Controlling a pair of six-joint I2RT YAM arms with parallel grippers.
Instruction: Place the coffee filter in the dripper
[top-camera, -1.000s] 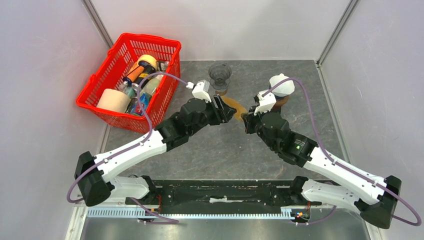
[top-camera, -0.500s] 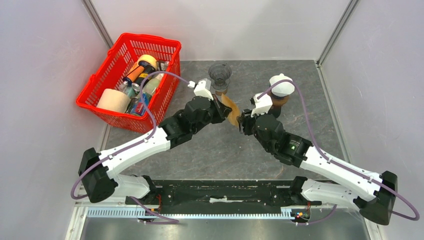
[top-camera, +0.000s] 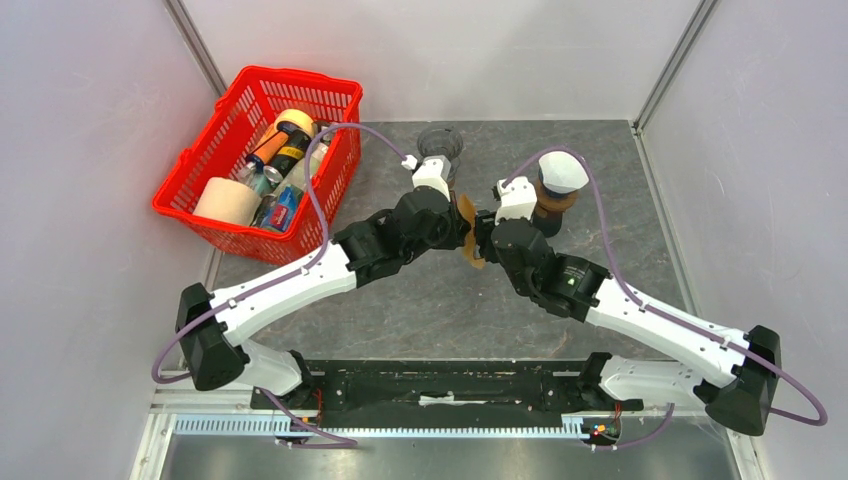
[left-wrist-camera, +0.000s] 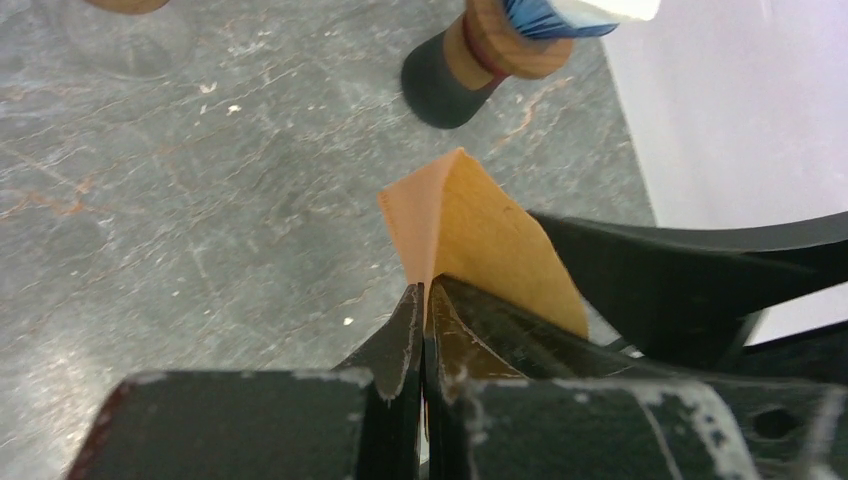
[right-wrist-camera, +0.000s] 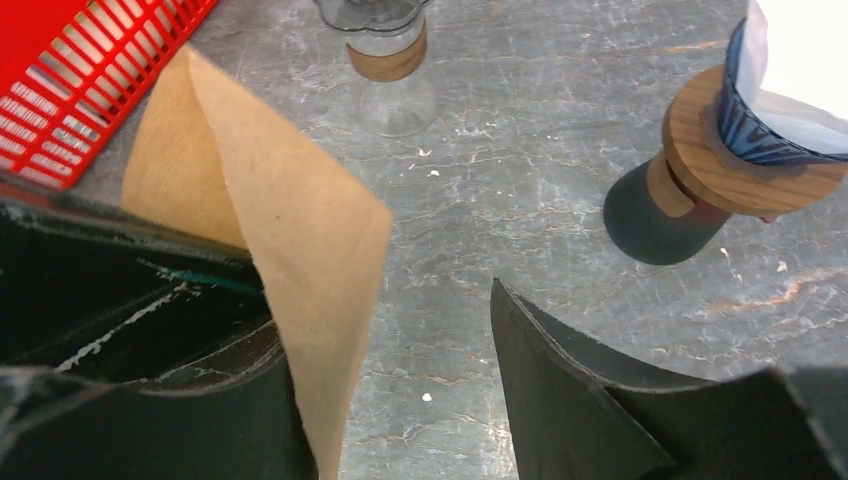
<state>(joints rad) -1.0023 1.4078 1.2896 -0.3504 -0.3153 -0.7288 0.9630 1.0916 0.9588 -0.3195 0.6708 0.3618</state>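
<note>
Top external view: a grey stone-patterned table (top-camera: 440, 300) is seen, with a red basket (top-camera: 300, 78) full of bottles and rolls set at its ten o'clock corner. The left arm (top-camera: 290, 290) is stretched from seven o'clock and the right arm (top-camera: 650, 325) from five o'clock, and the two are brought together just past the table's centre, toward twelve. A glass dripper (top-camera: 440, 145) with a wooden collar is stood at twelve o'clock, and a blue cup on a wooden ring and dark base (top-camera: 558, 185) is stood at one o'clock, near the dripper but apart from it. The brown coffee filter (top-camera: 466, 235) is held above the table between the two wrists, at six o'clock of the dripper and not touching it. In the left wrist view the folded edge of the filter is pinched by the left gripper (left-wrist-camera: 425, 300), whose jaws are pressed together on the paper. In the right wrist view the right gripper (right-wrist-camera: 400, 310) is seen with jaws spread apart; the filter is lying against its nine o'clock finger only.
</note>
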